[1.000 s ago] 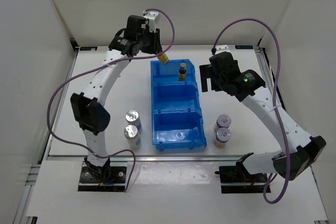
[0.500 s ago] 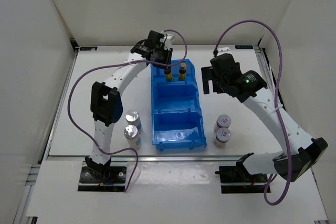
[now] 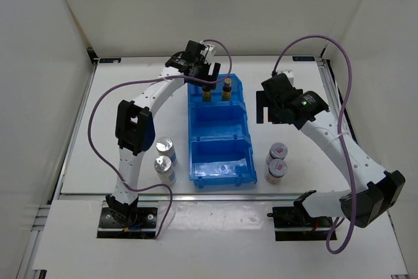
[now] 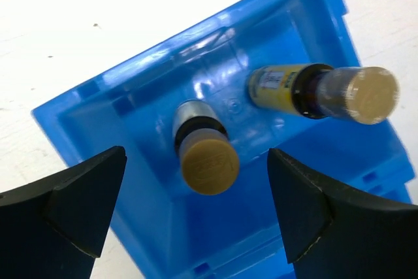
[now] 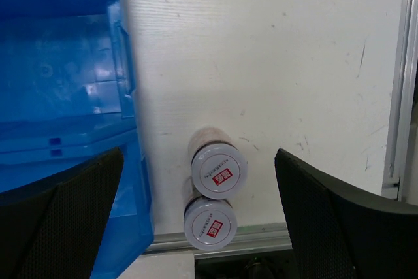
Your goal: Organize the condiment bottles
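Two amber glass bottles with tan caps [image 3: 207,91] stand in the far compartment of the blue plastic bin [image 3: 191,129]. Two silver-lidded shakers [image 3: 163,144] stand on its left, two white-capped red-marked bottles [image 3: 279,151] on its right.

White caps [image 5: 219,171], under right gripper [image 5: 199,155]: red square mark, characters unreadable.
Amber bottle label [image 4: 277,86], under left gripper [image 4: 196,155]: small print, blurred.

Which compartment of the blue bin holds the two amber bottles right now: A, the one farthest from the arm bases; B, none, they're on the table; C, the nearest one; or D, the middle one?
A: both amber bottles stand upright in the far compartment of the blue bin.
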